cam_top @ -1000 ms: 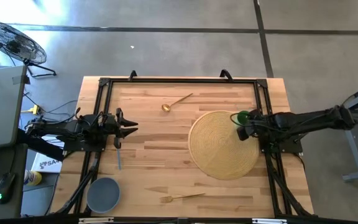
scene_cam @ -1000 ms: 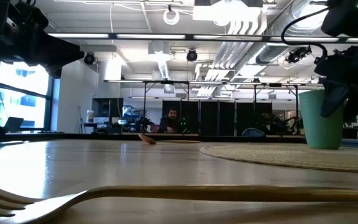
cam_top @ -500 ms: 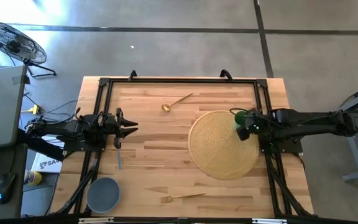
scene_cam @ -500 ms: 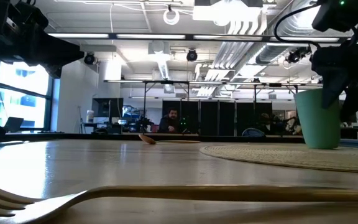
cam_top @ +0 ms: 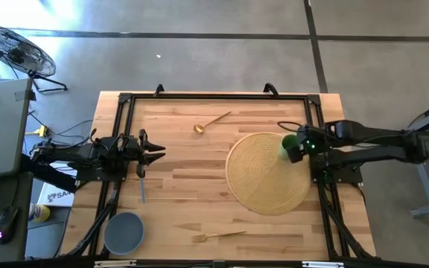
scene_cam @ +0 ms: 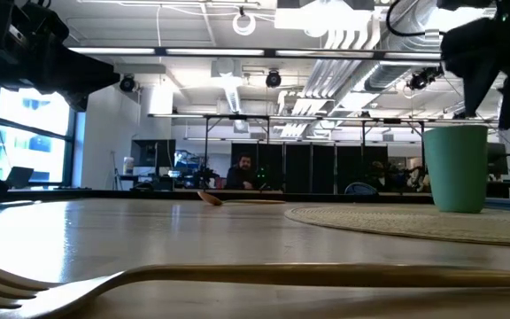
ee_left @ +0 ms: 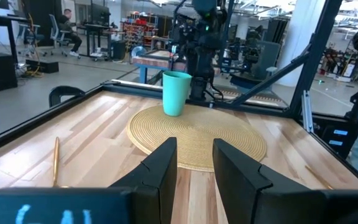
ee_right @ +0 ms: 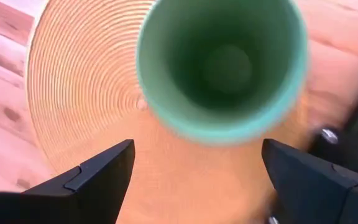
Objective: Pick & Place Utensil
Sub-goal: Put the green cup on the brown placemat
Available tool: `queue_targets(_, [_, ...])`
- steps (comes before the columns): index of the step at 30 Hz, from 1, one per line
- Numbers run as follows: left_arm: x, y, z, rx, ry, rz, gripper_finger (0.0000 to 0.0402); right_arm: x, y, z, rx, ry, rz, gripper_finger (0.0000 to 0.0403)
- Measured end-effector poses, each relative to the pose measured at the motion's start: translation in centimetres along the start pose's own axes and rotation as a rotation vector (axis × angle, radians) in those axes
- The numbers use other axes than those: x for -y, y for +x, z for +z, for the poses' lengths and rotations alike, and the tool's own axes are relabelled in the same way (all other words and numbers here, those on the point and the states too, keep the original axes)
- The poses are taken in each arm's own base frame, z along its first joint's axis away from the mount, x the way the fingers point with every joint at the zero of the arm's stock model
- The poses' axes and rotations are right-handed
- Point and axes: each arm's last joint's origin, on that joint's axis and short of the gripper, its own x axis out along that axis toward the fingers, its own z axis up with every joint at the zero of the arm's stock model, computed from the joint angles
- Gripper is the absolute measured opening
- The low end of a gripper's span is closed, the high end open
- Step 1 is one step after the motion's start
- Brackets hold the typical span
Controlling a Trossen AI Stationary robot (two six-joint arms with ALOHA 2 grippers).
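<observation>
High view: a round woven placemat (cam_top: 268, 173) is seen on the slatted wooden table (cam_top: 199, 186), with the green cup (cam_top: 288, 143) at its right edge under the right gripper (cam_top: 295, 148). A gold spoon (cam_top: 211, 121) lies apart near the far edge, a gold fork (cam_top: 218, 236) near the front, beside a grey bowl (cam_top: 124, 232).

Low view: the cup (scene_cam: 455, 167) stands upright, untouched.

Left wrist view: the left gripper (ee_left: 194, 163) is held narrowly parted.

Right wrist view: wide-spread fingers (ee_right: 101, 171) are shown above the cup's smooth hollow (ee_right: 224, 65).

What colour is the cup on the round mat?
Mint green, the cup standing on the woven mat; clearest in the left wrist view.
</observation>
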Motion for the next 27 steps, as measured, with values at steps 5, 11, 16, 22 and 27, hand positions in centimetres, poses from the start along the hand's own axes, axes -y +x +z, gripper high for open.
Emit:
queue_targets(5, [0.0, 0.0, 0.0, 0.000, 0.000, 0.000, 0.0101, -0.8, -2.5, 0.6, 0.027, 0.006, -0.072, 0.0345])
queue_targets(11, [0.0, 0.0, 0.0, -0.002, 0.000, 0.000, 0.0101, -2.9, -1.7, 1.9, 0.108, -0.076, -0.056, 0.0345])
queue_targets(16, [0.0, 0.0, -0.1, -0.009, 0.002, 0.001, 0.0101, -4.6, 0.4, 2.8, 0.086, -0.132, -0.090, 0.0345])
queue_targets(22, [0.0, 0.0, -0.1, -0.013, 0.002, 0.002, 0.0101, -5.7, 2.7, 3.1, -0.011, -0.140, -0.174, 0.0329])
queue_targets(27, [0.0, 0.0, -0.1, -0.013, 0.002, 0.001, 0.0101, -6.1, 3.9, 3.4, -0.034, -0.138, -0.236, 0.0292])
